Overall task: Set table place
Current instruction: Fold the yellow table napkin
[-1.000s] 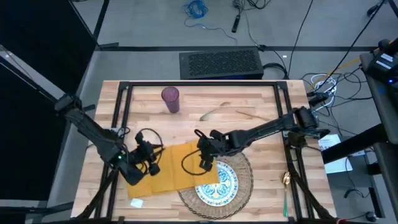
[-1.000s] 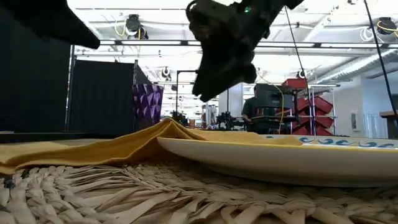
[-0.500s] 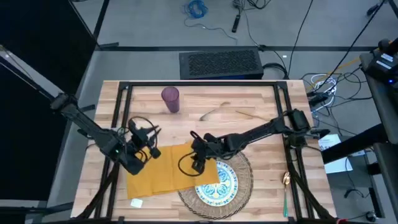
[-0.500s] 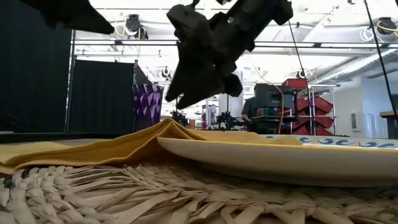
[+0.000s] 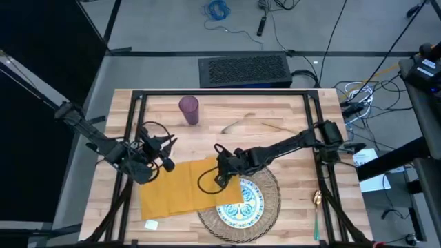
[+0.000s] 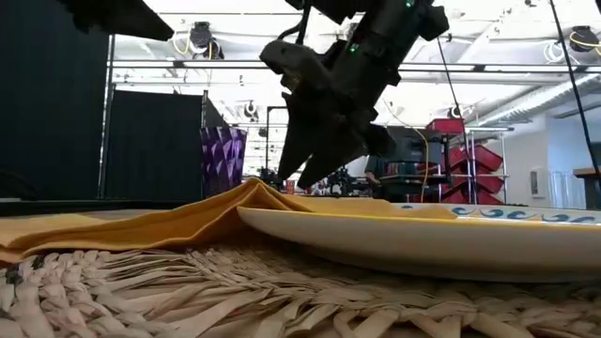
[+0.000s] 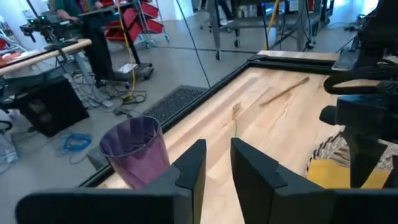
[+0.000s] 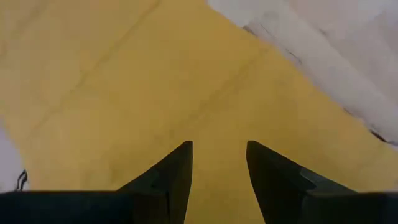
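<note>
Scene: A two-arm robot works a place setting on the wooden table (image 5: 275, 145), seen from overhead.

What has changed: In the last second the left gripper (image 5: 160, 153) lifts off the yellow napkin (image 5: 180, 187) and pulls up and back toward the left-centre of the frame; the right gripper (image 5: 222, 176) shifts a little and comes down over the napkin's right edge.

Left gripper: Fingers show a narrow gap in its wrist view and carry nothing; it looks out toward the purple tumbler (image 7: 135, 151) and the gold cutlery (image 7: 283, 93) beyond.

Right gripper: Fingers parted with nothing between them, tips pointing down just above the yellow cloth, centre of the overhead frame, beside the plate's upper-left rim.

Napkin: Spread flat in the lower-left part of the table; its right edge lies over the woven mat (image 5: 267, 184) and, in the low view, rides up against the plate (image 6: 413, 246).

Plate and mat: The patterned plate (image 5: 241, 204) sits on the mat at lower centre.

Tumbler: Upright at the table's upper left, well apart from the mat.

Teal-handled spoon: The spoon (image 5: 316, 215) lies on the table at the lower right, just inside the frame.

Meaning for the task: The napkin appears released by the left arm; the right arm seems poised to adjust its overlapping edge. Tumbler and cutlery are not yet placed.
</note>
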`<state>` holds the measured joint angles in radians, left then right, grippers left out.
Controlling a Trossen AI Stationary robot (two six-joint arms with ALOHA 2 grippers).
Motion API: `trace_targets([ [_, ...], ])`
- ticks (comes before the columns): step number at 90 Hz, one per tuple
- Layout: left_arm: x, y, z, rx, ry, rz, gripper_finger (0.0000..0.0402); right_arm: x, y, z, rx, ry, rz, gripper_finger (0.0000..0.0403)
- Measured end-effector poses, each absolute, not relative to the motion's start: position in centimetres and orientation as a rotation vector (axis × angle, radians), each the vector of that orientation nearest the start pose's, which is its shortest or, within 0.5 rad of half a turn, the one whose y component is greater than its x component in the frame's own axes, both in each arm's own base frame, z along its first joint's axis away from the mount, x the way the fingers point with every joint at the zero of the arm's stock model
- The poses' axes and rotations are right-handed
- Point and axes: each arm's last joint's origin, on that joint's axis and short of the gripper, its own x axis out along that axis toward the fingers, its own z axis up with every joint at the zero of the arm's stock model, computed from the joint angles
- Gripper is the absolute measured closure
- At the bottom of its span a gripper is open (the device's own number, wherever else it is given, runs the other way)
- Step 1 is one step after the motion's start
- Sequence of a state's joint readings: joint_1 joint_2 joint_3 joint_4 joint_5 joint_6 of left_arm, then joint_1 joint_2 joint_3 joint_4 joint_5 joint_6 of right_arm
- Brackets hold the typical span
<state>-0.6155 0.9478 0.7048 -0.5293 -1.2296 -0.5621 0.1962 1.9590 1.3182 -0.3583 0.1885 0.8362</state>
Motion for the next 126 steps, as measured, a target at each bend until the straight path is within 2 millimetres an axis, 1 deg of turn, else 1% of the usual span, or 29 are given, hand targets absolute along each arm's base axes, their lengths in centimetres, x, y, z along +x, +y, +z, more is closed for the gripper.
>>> trace_targets([
  [16, 15.8, -7.8, 26.3, 0.087, 0.289, 0.677, 0.0341, 40.4, 8.5, 15.2, 0.570, 0.883, -0.401, 0.0265],
  [21, 15.8, -7.8, 26.3, 0.087, 0.291, 0.676, 0.0341, 40.5, 8.9, 14.9, 0.525, 0.885, -0.422, 0.0267],
  [27, 15.8, -7.8, 26.3, 0.084, 0.295, 0.669, 0.0341, 40.9, 9.5, 15.5, 0.462, 0.850, -0.443, 0.0272],
  [35, 15.8, -7.8, 26.3, 0.082, 0.302, 0.659, 0.0341, 41.4, 10.1, 16.6, 0.337, 0.805, -0.446, 0.0278],
  [43, 15.8, -7.9, 26.3, 0.079, 0.306, 0.653, 0.0341, 41.6, 10.7, 17.1, 0.228, 0.818, -0.412, 0.0280],
  [51, 15.8, -7.9, 26.3, 0.076, 0.311, 0.645, 0.0341, 41.9, 11.0, 17.6, 0.228, 0.834, -0.353, 0.0280],
  [62, 15.8, -7.9, 26.2, 0.070, 0.318, 0.633, 0.0341, 41.4, 11.3, 17.2, 0.262, 0.916, -0.301, 0.0280],
  [70, 15.8, -7.9, 26.2, 0.064, 0.327, 0.619, 0.0341, 41.3, 12.0, 17.2, 0.283, 0.916, -0.279, 0.0280],
  [78, 15.8, -8.0, 26.2, 0.061, 0.326, 0.617, 0.0341, 41.2, 12.2, 17.2, 0.283, 0.920, -0.271, 0.0280],
  [90, 16.0, -8.0, 26.4, 0.040, 0.310, 0.615, 0.0341, 41.7, 11.0, 17.3, 0.279, 0.908, -0.283, 0.0280],
  [95, 16.0, -8.1, 26.4, 0.030, 0.302, 0.614, 0.0341, 42.0, 10.4, 17.4, 0.335, 0.893, -0.288, 0.0280],
  [105, 16.1, -8.1, 26.5, 0.018, 0.293, 0.612, 0.0341, 42.6, 9.2, 17.5, 0.435, 0.906, -0.210, 0.0280],
  [116, 16.1, -8.2, 26.5, 0.012, 0.303, 0.596, 0.0341, 42.5, 8.7, 17.4, 0.432, 0.937, -0.198, 0.0280],
  [126, 16.1, -8.2, 26.5, 0.011, 0.305, 0.593, 0.0341, 42.1, 8.2, 17.0, 0.466, 0.994, -0.242, 0.0280],
])
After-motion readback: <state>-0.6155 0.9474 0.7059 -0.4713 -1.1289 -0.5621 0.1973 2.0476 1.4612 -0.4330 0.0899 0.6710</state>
